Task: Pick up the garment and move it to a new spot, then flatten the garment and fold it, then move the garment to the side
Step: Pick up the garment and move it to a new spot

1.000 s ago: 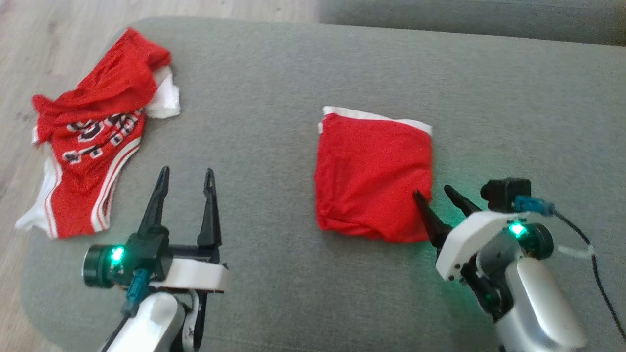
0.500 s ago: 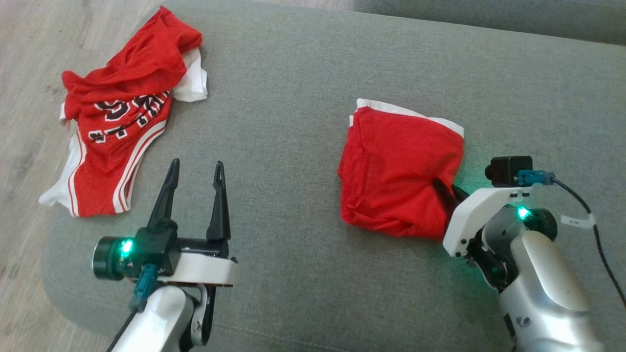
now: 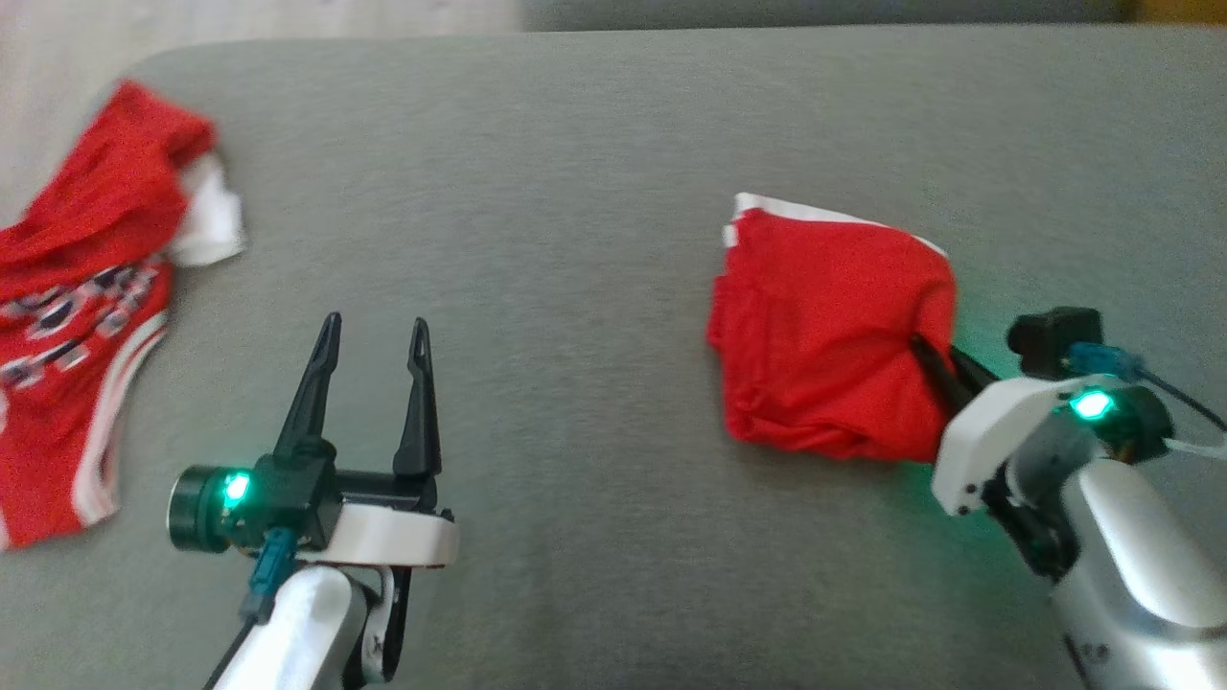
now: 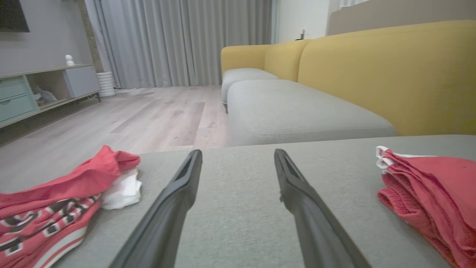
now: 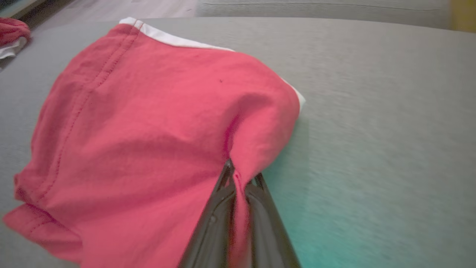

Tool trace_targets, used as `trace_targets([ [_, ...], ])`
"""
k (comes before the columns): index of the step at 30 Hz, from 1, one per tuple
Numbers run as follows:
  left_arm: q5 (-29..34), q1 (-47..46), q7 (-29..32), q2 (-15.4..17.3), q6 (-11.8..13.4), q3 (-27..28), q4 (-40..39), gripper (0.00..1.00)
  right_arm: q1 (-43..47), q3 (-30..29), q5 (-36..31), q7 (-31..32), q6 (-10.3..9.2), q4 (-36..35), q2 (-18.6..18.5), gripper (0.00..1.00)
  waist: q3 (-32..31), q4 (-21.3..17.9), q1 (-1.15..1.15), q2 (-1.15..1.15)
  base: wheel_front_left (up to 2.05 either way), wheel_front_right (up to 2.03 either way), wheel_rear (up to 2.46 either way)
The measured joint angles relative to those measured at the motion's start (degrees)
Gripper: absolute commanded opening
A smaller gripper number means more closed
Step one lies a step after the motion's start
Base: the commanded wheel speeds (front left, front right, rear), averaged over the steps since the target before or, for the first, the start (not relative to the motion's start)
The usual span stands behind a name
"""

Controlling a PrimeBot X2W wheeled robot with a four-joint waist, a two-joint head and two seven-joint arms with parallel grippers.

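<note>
The folded red garment (image 3: 829,335) lies on the grey cushion (image 3: 575,192), at about three o'clock in the head view. The right hand (image 3: 935,356) is clamped on the garment's four o'clock corner, with cloth bunched between its dark fingers. The left hand (image 3: 375,328), at seven o'clock, has its fingers apart and holds nothing. A crumpled red jersey (image 3: 67,316) lies at nine o'clock, well apart.
</note>
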Motion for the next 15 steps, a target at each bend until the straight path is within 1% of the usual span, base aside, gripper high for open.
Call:
trace_targets([
  [3,0.6,-0.2,0.0,-0.1,-0.5,0.2,-0.3,1.00,0.4,-0.1,2.3,0.1,0.00,-0.1,-2.4,0.00,0.4,-4.0,0.00,0.00,0.00,0.00,0.00],
  [8,1.6,-2.2,0.0,-0.5,-1.9,-0.7,-0.4,1.00,-0.7,-1.9,3.6,-0.4,0.00,1.8,-7.4,0.00,2.4,-9.7,0.00,0.00,0.00,0.00,0.00],
  [11,2.4,-4.9,0.0,-1.0,-2.7,-1.5,-0.3,1.00,-3.4,-2.2,3.7,-1.5,0.00,3.9,-10.4,0.00,4.8,-11.7,0.00,0.00,0.00,0.00,0.00],
  [15,3.6,-8.5,0.2,-1.9,-3.9,-3.3,0.1,1.00,-9.8,-2.6,3.1,-3.4,0.00,7.5,-15.0,0.00,8.5,-12.9,0.01,0.00,0.00,0.00,0.00],
])
